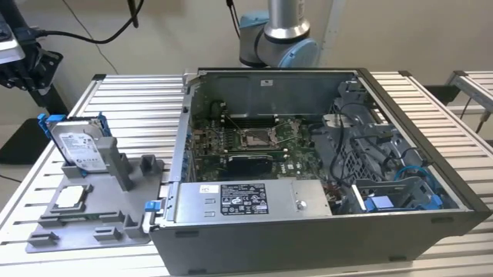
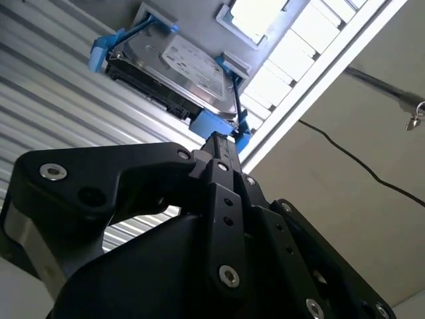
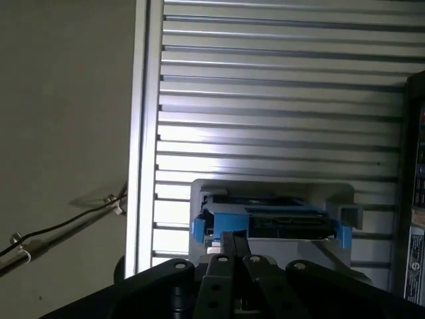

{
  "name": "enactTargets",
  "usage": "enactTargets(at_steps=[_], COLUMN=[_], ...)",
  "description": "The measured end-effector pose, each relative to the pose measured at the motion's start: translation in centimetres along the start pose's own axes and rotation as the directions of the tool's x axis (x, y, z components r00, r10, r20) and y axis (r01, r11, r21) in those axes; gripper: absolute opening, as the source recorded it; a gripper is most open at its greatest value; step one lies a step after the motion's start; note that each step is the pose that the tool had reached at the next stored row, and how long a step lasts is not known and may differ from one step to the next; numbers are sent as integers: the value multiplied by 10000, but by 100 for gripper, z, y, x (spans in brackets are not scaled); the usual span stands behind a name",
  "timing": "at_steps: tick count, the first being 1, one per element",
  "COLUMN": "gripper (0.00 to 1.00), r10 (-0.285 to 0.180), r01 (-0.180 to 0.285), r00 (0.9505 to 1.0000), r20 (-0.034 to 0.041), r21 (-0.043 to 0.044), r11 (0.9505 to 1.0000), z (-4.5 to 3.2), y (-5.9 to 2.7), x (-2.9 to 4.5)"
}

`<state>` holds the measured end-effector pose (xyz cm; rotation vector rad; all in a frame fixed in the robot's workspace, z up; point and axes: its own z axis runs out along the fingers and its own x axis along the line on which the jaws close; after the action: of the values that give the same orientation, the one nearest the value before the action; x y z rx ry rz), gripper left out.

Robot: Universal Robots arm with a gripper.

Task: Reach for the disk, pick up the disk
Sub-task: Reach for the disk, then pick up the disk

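Observation:
The disk (image 1: 77,144) is a silver-grey hard drive with a white label and a blue carrier frame. It stands tilted on edge in a slot of the grey fixture plate (image 1: 85,234), at the exterior view's left. My gripper (image 1: 23,66) hangs above and behind it, near the table's far left corner, apart from the disk. In both wrist views the black fingers lie together with nothing between them. The gripper (image 2: 222,139) points toward the blue frame's edge, and beyond the gripper (image 3: 234,238) the disk (image 3: 272,222) shows edge-on. The disk's (image 2: 186,66) label faces the second wrist view.
An open grey computer case (image 1: 324,231) takes the table's middle and right. Its power supply box (image 1: 246,199) lies at the front. A small square silver chip (image 1: 69,196) rests on the fixture plate. The table top is slatted aluminium (image 3: 279,100). Black cables (image 1: 85,36) hang at the upper left.

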<state>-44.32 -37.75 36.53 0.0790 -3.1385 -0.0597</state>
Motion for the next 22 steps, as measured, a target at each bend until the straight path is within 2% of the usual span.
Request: enactTargets(at_steps=[5, 9, 13, 17, 22], gripper=[0, 0, 0, 0, 0], r10=[-756, -1467, -2174, -2874, -3515], r01=[756, 1467, 2175, 2874, 3516], r00=[9971, 9892, 9760, 9578, 9361], r20=[-27, -57, -86, -113, -139], r21=[3, 13, 13, 8, 2], r11=[9971, 9892, 9761, 9578, 9362], z=[1, 1, 0, 0, 0], y=[0, 0, 0, 0, 0], x=[2, 1, 2, 2, 2])
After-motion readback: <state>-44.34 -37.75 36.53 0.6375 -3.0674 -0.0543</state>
